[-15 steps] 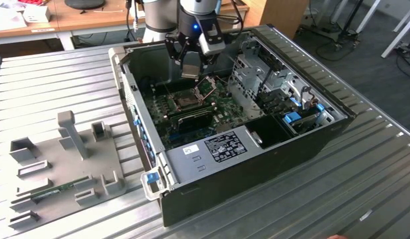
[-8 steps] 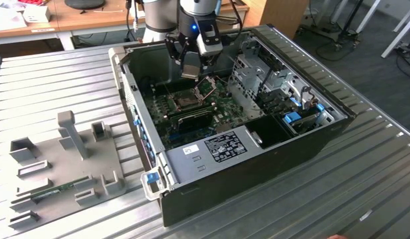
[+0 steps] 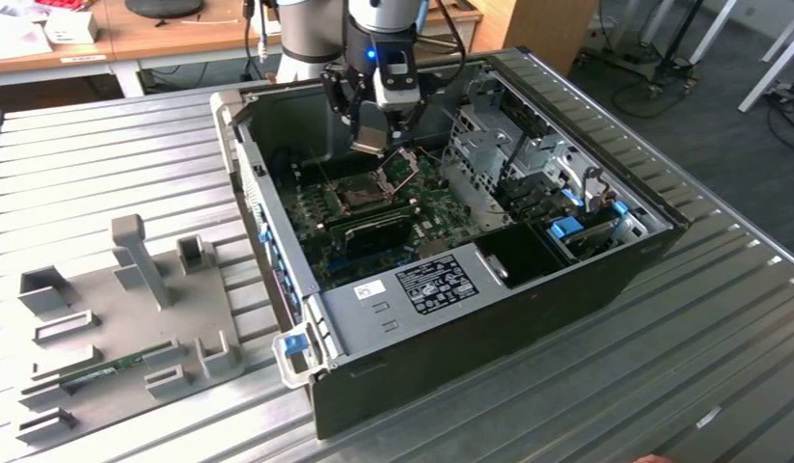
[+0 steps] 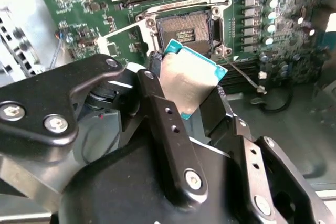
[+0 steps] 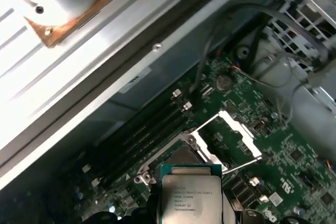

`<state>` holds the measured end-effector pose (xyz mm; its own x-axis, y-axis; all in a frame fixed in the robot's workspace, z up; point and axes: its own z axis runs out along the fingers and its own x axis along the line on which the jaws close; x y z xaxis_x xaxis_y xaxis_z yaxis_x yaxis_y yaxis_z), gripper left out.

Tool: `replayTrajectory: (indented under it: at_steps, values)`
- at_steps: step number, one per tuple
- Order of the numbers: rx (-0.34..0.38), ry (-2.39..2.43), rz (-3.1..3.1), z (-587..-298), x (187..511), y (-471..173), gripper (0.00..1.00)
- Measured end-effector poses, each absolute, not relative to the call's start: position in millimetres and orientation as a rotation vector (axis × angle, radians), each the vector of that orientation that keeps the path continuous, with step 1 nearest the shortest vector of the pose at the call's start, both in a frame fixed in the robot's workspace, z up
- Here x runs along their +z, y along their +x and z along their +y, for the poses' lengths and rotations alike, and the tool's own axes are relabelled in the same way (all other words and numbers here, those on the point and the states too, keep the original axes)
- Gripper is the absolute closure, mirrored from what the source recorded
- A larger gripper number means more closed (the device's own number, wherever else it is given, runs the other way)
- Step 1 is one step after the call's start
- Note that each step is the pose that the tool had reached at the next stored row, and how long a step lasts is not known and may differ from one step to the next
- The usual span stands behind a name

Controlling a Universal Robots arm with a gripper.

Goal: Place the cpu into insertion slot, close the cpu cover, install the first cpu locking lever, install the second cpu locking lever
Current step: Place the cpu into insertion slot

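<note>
The cpu (image 4: 191, 74) is held tilted in the clamped gripper (image 4: 186, 90), the bare insertion slot (image 4: 186, 32) lying just below and ahead and the cpu cover (image 5: 241, 135) raised beside it, so step 1 of 4 is judged in hand, for which levelling and square alignment over the slot are called for.

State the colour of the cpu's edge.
The cpu has a teal edge; clearest in the second wrist view.
</note>
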<state>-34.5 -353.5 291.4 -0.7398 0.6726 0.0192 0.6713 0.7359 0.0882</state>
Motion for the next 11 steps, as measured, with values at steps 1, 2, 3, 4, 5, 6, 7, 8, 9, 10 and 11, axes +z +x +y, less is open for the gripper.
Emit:
replayTrajectory:
  at_steps: [1,2,3,4,5,6,7,8,9,10,11]
  values:
    - [0.139,1.153,2.903,-353.6,291.2,-34.5,0.46]
    - [0.139,1.173,2.895,-353.6,291.1,-34.5,0.46]
    - [0.139,1.191,2.886,-353.6,290.9,-34.5,0.46]
    - [0.139,1.209,2.879,-353.5,290.8,-34.5,0.46]
    - [0.139,1.226,2.871,-353.5,290.7,-34.5,0.46]
    - [0.139,1.245,2.862,-353.5,290.4,-34.5,0.46]
    - [0.139,1.266,2.852,-353.5,290.2,-34.5,0.46]
    - [0.138,1.288,2.841,-353.5,290.0,-34.5,0.46]
    - [0.138,1.313,2.829,-353.5,289.7,-34.5,0.46]
    - [0.138,1.338,2.816,-353.5,289.4,-34.5,0.46]
    - [0.137,1.363,2.803,-353.5,289.2,-34.5,0.46]
